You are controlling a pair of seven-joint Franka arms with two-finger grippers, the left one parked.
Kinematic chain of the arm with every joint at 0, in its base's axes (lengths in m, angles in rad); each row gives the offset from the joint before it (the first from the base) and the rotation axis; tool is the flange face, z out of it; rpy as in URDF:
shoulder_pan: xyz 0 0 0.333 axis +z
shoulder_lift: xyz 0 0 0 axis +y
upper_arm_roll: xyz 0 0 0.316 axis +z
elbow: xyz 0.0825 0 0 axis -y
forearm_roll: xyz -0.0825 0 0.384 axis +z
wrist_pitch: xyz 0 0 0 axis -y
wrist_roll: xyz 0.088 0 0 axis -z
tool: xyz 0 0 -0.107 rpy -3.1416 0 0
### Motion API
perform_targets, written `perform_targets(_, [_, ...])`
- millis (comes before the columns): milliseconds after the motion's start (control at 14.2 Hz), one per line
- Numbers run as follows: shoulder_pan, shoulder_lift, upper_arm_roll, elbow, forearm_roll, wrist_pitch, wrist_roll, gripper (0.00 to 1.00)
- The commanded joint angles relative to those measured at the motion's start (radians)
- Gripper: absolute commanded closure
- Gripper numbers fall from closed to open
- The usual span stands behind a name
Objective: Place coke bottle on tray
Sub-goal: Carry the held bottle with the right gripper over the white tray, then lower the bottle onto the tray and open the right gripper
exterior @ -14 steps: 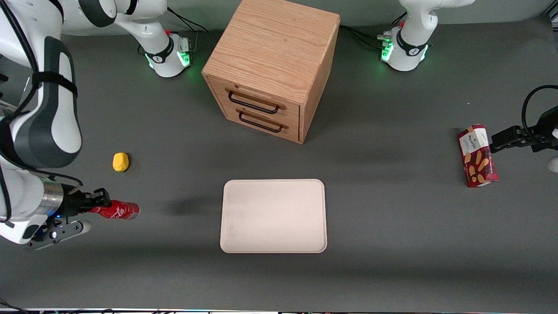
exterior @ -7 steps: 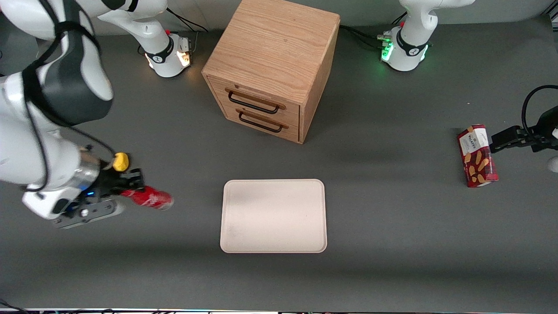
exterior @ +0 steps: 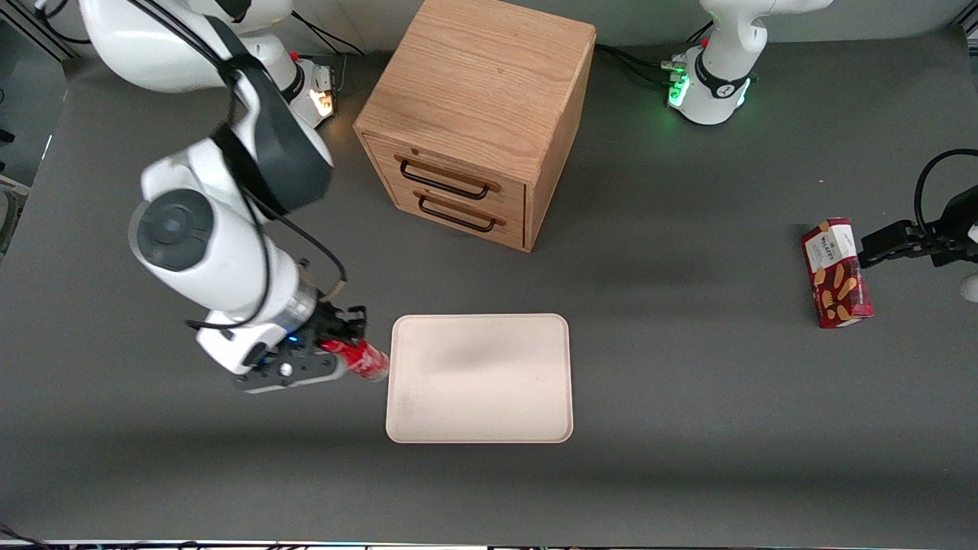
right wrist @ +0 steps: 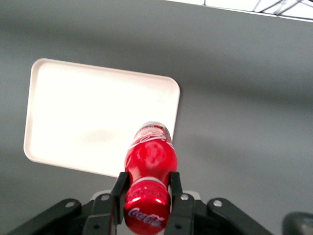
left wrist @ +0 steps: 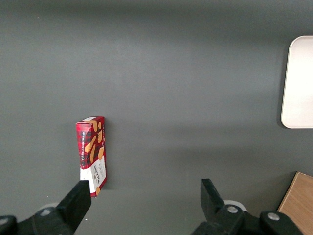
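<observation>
The small red coke bottle (exterior: 361, 359) hangs above the table with my gripper (exterior: 341, 341) shut on its neck just below the red cap. The bottle tilts, its clear base pointing at the tray's nearest short edge. In the right wrist view the coke bottle (right wrist: 149, 161) sits between both fingers (right wrist: 120, 188) of the gripper (right wrist: 146, 188), its base over the rim of the cream tray (right wrist: 83, 117). The tray (exterior: 479, 378) lies flat on the grey table, nearer the front camera than the wooden cabinet, with nothing on it.
A wooden two-drawer cabinet (exterior: 477, 118) stands farther from the front camera than the tray. A red snack box (exterior: 837, 273) lies toward the parked arm's end of the table, also seen as the snack box (left wrist: 92, 147) in the left wrist view.
My gripper has carried the coke bottle from the working arm's end of the table toward the tray, now reaching the tray's edge. The yellow object seen earlier is hidden by the arm.
</observation>
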Motion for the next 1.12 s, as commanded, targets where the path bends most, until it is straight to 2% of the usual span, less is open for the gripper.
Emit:
perform_targets(0, [-0.005, 0.070, 0.012, 0.024, -0.026, 0.109, 0.027, 1.00])
perform_targets(211, [0.015, 0.156, 0.012, 0.024, -0.029, 0.215, 0.018, 1.00])
perform_targets(422, [0.029, 0.217, 0.012, 0.018, -0.030, 0.260, 0.015, 1.00])
perform_targets(492, [0.032, 0.233, 0.012, 0.016, -0.044, 0.266, 0.015, 1.00])
perform_targets(703, [0.030, 0.248, 0.012, 0.007, -0.139, 0.265, 0.013, 1.00])
perform_targets(1055, [0.024, 0.243, 0.012, 0.007, -0.151, 0.246, 0.010, 1.00])
